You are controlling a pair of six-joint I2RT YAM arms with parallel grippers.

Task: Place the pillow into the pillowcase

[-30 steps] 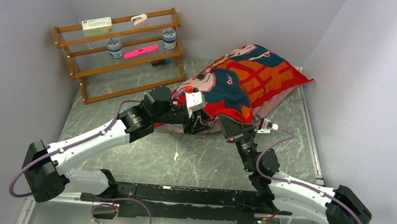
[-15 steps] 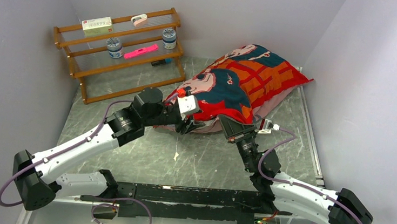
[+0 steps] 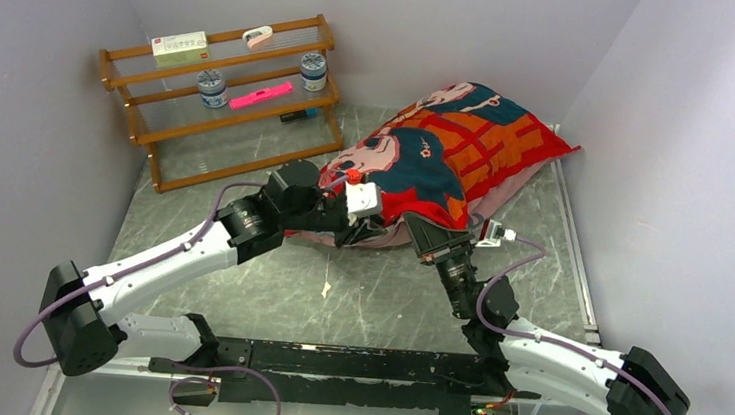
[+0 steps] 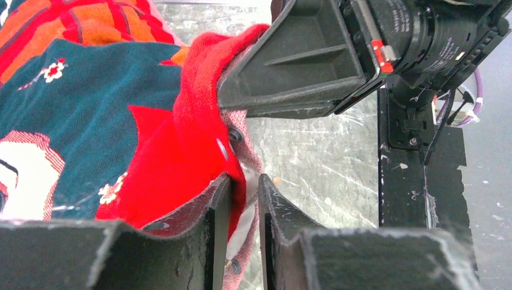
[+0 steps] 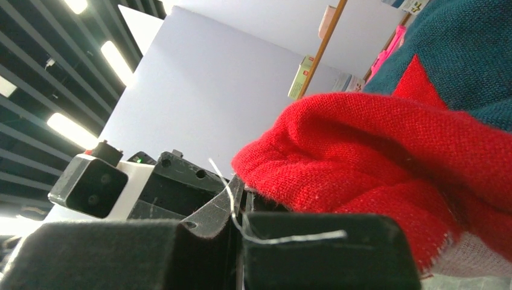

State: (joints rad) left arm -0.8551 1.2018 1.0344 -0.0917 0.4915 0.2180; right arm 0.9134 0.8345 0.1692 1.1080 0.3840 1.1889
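Since half a second ago, the left arm has shifted slightly back rightward, the left gripper still at the near mouth of the pillowcase. Its jaws, wider a moment ago, now stand a narrow slit apart with the case's red hem and paler reverse between them. The case has not moved. It lies plump and tilted right of centre on the marbled table, reaching toward the upper right corner, its red face showing teal-haired cartoon faces and an orange grid. The pillow is hidden, though the bulging cloth suggests it is inside. At the mouth's right side the right gripper is unchanged, its fingers pressed together with the bunched red hem caught at their tips.
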